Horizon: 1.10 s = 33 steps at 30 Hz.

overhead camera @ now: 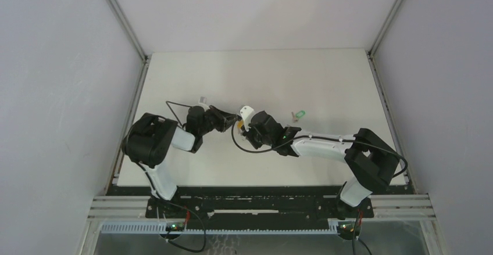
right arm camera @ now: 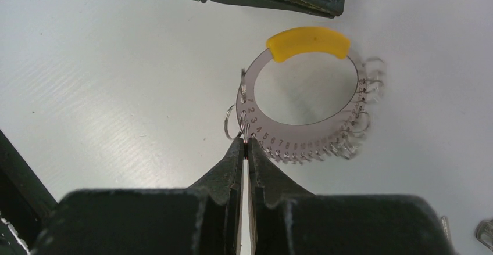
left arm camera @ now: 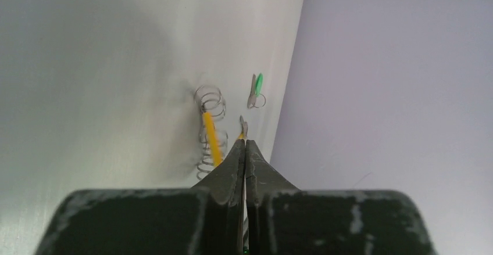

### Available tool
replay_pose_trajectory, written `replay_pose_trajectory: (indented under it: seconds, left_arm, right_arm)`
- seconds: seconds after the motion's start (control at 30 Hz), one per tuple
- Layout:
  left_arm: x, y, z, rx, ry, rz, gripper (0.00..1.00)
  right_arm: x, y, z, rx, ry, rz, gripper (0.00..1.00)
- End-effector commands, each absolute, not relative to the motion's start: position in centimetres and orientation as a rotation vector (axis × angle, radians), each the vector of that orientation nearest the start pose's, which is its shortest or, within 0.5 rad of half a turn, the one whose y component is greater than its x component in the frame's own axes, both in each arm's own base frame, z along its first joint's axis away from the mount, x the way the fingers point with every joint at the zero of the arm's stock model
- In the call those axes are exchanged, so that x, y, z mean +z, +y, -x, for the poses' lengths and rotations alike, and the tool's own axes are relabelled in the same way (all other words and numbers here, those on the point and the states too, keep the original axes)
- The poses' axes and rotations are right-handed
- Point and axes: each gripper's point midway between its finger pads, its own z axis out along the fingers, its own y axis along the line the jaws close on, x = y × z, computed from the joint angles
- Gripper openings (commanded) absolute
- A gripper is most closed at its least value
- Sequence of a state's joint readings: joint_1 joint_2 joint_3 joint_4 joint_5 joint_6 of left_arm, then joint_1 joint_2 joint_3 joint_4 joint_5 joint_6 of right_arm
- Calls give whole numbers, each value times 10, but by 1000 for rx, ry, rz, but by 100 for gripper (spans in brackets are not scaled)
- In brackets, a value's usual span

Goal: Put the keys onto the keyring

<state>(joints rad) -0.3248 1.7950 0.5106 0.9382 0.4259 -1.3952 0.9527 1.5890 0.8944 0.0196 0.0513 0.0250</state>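
Pinching the keyring (right arm camera: 308, 40) by its rim, the right gripper (right arm camera: 245, 142) is clamped tight. The left gripper (left arm camera: 245, 143), closed on nothing, sits just beside the keyring's yellow part.

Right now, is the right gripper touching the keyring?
Touching. The right wrist view shows the right gripper shut on the keyring at its numbered rim.

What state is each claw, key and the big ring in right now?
left claw: shut, empty.
right claw: shut on the rim of the keyring.
orange key: lying loose on the table, not on the ring.
green key: lying loose on the table, untouched.
keyring: held, neither key on it.
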Motion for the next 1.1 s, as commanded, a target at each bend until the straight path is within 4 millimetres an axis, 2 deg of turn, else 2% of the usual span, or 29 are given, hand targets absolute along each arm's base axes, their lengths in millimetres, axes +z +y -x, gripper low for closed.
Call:
replay_pose_trajectory:
  seconds: [0.0,0.13,0.23,0.27,0.37,0.5,0.6,0.7,0.77,0.9,1.07]
  left_arm:
    - [103,-241,-360,-1488,1987,639,0]
    - [127,-243,-358,-1464,1954,478,0]
    - [125,-246,-353,-1436,2031,416,0]
    - [124,-246,-350,-1431,2053,413,3]
    - [109,-235,-340,-1340,2120,466,36]
    - [90,-214,-326,-1197,2206,543,55]
    - [81,-210,-318,-1155,2258,563,65]
    - [75,-215,-313,-1189,2299,572,67]
    - [73,-225,-311,-1240,2322,564,67]
    - [78,-248,-311,-1356,2323,541,66]
    - [87,-261,-321,-1444,2273,549,60]
  right_arm:
    - [106,349,-250,534,1972,960,0]
    - [118,343,-249,586,1959,924,0]
    - [122,340,-250,611,1951,909,0]
    - [122,340,-251,609,1951,905,0]
    - [121,340,-252,599,1955,896,0]
    - [123,340,-251,605,1946,894,0]
    - [121,339,-250,605,1945,899,0]
    - [119,340,-250,600,1943,903,0]
    - [117,341,-249,597,1943,908,0]
    - [115,342,-248,587,1939,922,0]
    - [111,343,-247,575,1946,936,0]
